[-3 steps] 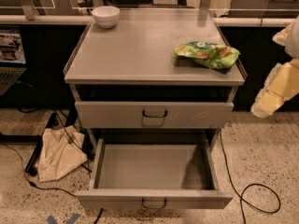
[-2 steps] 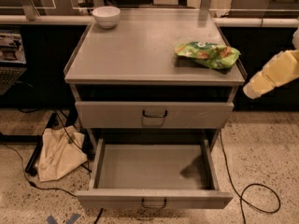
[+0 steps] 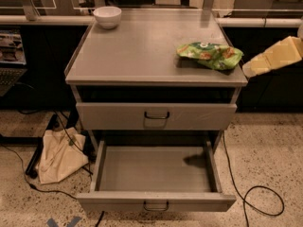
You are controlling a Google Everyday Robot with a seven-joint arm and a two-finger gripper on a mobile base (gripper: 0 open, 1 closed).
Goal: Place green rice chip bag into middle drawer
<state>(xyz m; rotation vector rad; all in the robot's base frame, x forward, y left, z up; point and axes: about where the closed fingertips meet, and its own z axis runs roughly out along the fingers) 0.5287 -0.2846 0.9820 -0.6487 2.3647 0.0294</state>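
Gripping nothing, its opening impossible to judge, the pale yellow gripper (image 3: pixel 247 69) hangs just beside the crinkled green rice chip bag (image 3: pixel 210 55) on the grey cabinet top (image 3: pixel 142 51), while the wide grey middle drawer (image 3: pixel 156 201) stands open, so grasp and placement remain.

- The cream-coloured robot hand (image 3: pixel 251 68) hangs off the right edge of the flat grey metal surface (image 3: pixel 137 51), just beside the crinkled green foil snack bag (image 3: pixel 209 54).
- A small white round bowl (image 3: pixel 107 17) sits at the far left corner, well apart from the bag, with open surface between them.
- The wide shallow grey metal drawer (image 3: pixel 142 169) stands pulled out and open from above. Its back end runs under the shut grey drawer front (image 3: pixel 189 116).
- A black cable (image 3: pixel 258 200) loops on the floor to the right.
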